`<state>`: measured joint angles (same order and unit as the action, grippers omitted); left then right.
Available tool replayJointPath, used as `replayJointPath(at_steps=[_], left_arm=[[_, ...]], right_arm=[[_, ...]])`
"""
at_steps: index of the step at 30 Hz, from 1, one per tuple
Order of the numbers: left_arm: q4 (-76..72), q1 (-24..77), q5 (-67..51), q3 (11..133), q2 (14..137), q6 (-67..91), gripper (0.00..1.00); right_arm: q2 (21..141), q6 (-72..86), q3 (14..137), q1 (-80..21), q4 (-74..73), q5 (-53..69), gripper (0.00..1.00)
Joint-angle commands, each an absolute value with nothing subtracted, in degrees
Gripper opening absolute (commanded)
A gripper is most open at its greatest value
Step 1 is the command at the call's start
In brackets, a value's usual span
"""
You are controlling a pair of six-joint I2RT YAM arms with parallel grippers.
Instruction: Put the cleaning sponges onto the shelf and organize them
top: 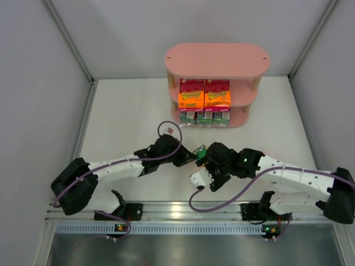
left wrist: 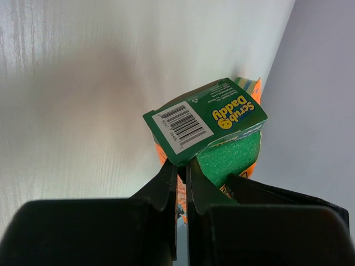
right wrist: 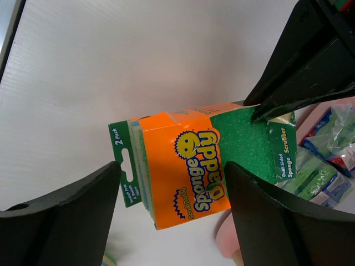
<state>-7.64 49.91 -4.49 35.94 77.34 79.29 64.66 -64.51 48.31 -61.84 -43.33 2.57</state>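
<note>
Left gripper (left wrist: 182, 166) fingers pinched together on the green end of a green-and-orange sponge pack (left wrist: 208, 113), held between both arms, well short of the shelf (top: 216, 60). Right gripper (right wrist: 173, 166) spread wide and holding nothing; the pack sits straight ahead of its gap, long axis running finger to finger, slightly tilted. Handover looks likely, right arm being the free one.

The pink shelf (top: 216, 60) stood at the far side of the tabletop (top: 127, 111). Its middle tier carried two orange-and-magenta packs (top: 190, 94) upright, side by side. Its bottom tier held a row of green-and-white packs (top: 204, 117). In front of it, a green-and-orange pack (right wrist: 188, 172) was pinched at its green edge by the left claw (left wrist: 182, 166).
</note>
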Motion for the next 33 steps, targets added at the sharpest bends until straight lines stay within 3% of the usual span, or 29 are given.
replayJointPath(at_steps=[1,6,9,12,16,18,19,23,26,33], left_arm=[[-10.28,50.19,-7.82,35.95,74.88,79.80,0.00],[-10.37,50.19,-8.44,35.77,73.74,79.80,0.00],[-10.37,50.19,-8.53,35.16,72.52,80.07,0.00],[-10.28,50.19,-8.70,34.89,71.90,80.07,0.00],[-10.37,50.19,-8.88,34.45,71.37,80.07,0.01],[-10.37,50.19,-8.96,34.19,70.84,80.07,0.11],[-10.37,50.19,-8.96,34.02,70.58,79.98,0.24],[-10.28,50.19,-8.26,32.70,68.30,79.37,0.55],[-10.28,50.19,-7.12,31.12,65.14,78.40,0.68],[-0.22,50.19,-0.62,30.23,52.66,68.32,0.75]], right_arm=[[64.77,-65.30,49.49,-62.49,-40.61,0.18,0.77],[65.74,-66.36,46.50,-62.58,-37.71,-2.81,0.76],[65.66,-66.62,46.23,-62.49,-37.79,-2.20,0.66],[65.22,-67.85,45.18,-62.32,-37.09,-2.64,0.48],[64.07,-68.12,45.09,-61.88,-37.18,-1.50,0.42],[63.28,-67.68,45.70,-61.53,-37.70,-0.45,0.41],[63.11,-67.59,45.96,-61.00,-37.97,1.21,0.39],[61.97,-66.89,47.11,-59.33,-38.93,4.12,0.37],[61.18,-66.45,47.99,-57.75,-39.72,6.76,0.36],[60.21,-65.21,52.11,-53.00,-42.71,14.40,0.36]])
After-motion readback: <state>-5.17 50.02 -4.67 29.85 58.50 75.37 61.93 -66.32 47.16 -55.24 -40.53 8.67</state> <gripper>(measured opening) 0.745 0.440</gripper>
